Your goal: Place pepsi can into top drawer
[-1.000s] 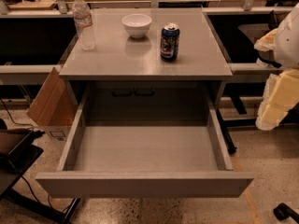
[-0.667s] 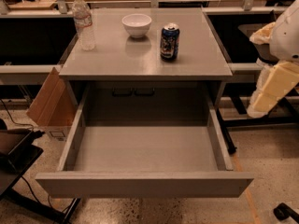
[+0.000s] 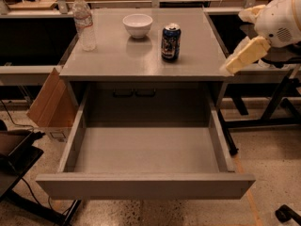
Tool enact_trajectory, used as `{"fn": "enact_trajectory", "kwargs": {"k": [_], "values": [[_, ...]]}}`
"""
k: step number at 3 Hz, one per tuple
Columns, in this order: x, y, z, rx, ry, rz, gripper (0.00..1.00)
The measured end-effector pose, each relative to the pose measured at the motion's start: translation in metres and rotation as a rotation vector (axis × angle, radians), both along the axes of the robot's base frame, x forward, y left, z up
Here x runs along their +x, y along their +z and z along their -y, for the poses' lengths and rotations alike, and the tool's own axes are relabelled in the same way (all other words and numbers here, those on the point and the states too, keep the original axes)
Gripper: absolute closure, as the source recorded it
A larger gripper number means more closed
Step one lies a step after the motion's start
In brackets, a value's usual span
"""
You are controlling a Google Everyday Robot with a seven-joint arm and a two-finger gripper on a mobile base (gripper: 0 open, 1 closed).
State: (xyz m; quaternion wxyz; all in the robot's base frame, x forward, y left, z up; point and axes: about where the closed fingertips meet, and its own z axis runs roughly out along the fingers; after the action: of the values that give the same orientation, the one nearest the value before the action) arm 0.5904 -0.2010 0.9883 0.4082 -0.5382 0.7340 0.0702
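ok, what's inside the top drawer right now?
Only bare grey floor shows in the top drawer; its front panel hides the nearest strip. The pepsi can stands on the tabletop; the gripper hangs off the table's right edge.

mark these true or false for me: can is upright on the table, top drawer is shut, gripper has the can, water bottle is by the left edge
1. The pepsi can stands upright on the table, right of the white bowl. True.
2. The top drawer is shut. False: it is pulled wide open, and the can is not in it.
3. The gripper holds the pepsi can. False: it is off the table's right edge, apart from the can.
4. The water bottle stands near the table's left edge. True.
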Motion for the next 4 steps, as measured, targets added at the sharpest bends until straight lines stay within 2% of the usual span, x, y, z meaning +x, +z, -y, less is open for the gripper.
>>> {"fn": "enact_trajectory", "kwargs": {"k": [1, 2, 3, 4], "values": [[0.045, 0.006, -0.013, 0.158, 0.012, 0.087, 0.0], [0.082, 0.006, -0.025, 0.293, 0.018, 0.138, 0.0], [0.082, 0.006, -0.025, 0.293, 0.018, 0.138, 0.0], [0.1, 0.002, -0.035, 0.34, 0.025, 0.142, 0.0]]}}
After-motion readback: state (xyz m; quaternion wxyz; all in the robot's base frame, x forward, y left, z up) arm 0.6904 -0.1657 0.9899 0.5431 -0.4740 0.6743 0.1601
